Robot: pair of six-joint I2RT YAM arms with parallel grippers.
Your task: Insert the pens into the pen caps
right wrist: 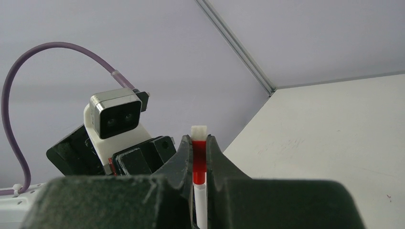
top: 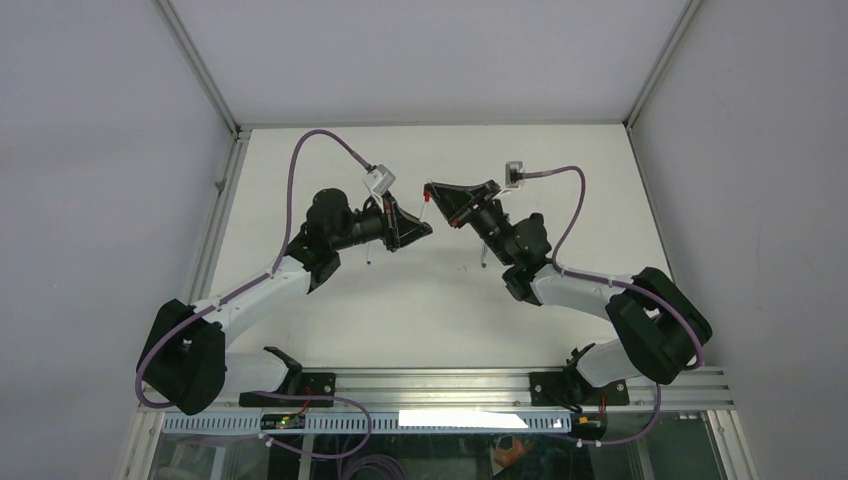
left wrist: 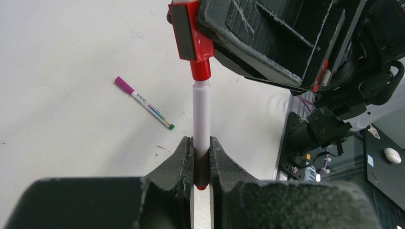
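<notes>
Above the table's middle, a white pen (left wrist: 201,114) is clamped upright between the fingers of my left gripper (left wrist: 201,143), which is shut on it; the pen's red end shows below the fingers. The pen's upper end sits inside the mouth of the red pen cap (left wrist: 199,69). My right gripper (right wrist: 198,140) is shut on that red cap (right wrist: 198,160), with the white pen (right wrist: 200,205) running out below. In the top view the two grippers meet tip to tip, left (top: 424,232) and right (top: 432,192), with the cap (top: 427,190) between them.
A second pen with a magenta cap (left wrist: 143,102) on it lies flat on the white table (left wrist: 71,57). Thin pens (top: 483,262) show by the left arm (top: 368,258) and the right arm. The enclosure's grey walls stand on three sides.
</notes>
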